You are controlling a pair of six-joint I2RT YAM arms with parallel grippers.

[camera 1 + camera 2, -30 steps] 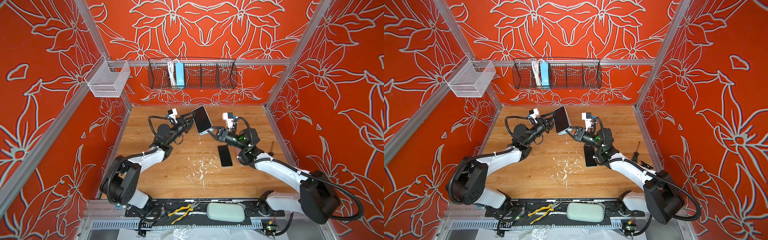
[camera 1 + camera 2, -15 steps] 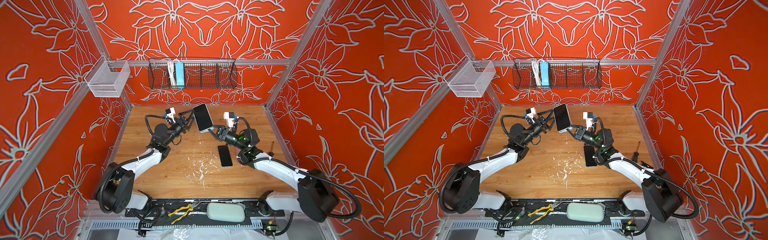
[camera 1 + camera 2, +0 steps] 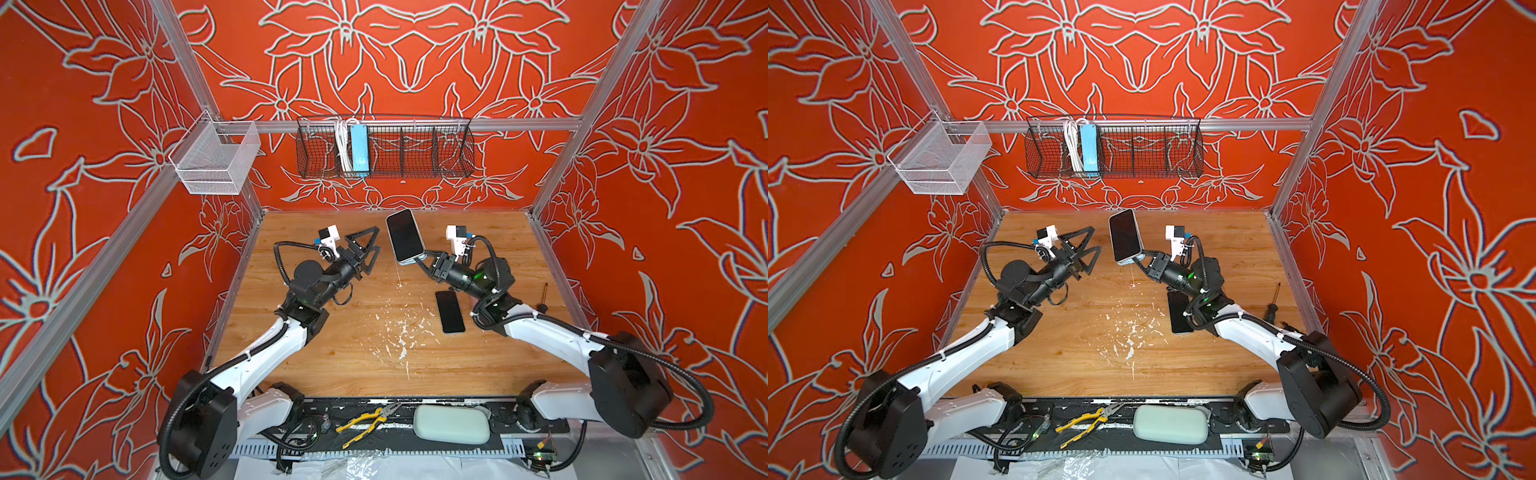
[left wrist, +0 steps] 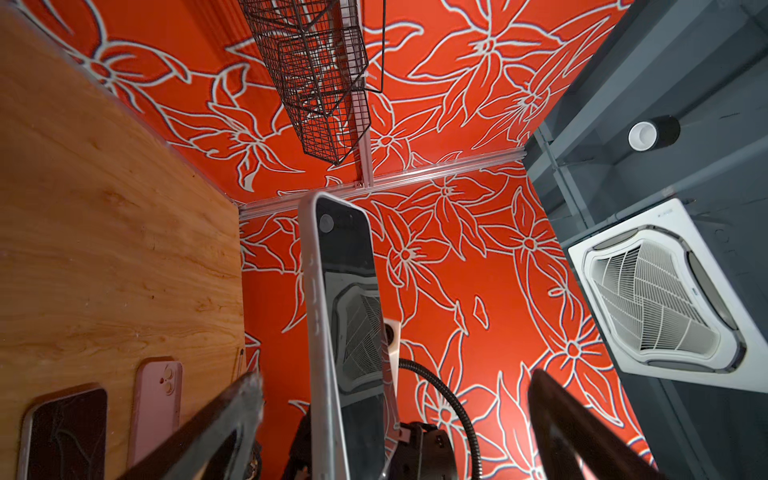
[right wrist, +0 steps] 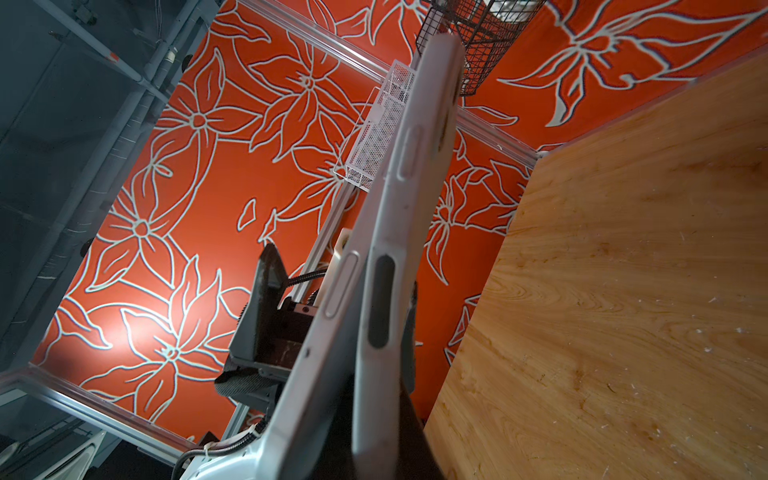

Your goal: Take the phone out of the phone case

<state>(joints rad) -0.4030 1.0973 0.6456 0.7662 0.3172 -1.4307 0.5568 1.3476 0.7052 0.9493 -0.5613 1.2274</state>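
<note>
While right tool (image 3: 422, 260) clamps phone (image 3: 404, 235) — fingertips mostly hidden behind case (image 4: 314, 332).

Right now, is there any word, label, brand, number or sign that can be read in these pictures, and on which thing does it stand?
No text can be read in any view.
On the ceiling air unit: a small mark near one corner, too blurred to read.
On the blue power strip: no legible print.
On the cased phone and the lying phone: dark screens, no writing.
</note>
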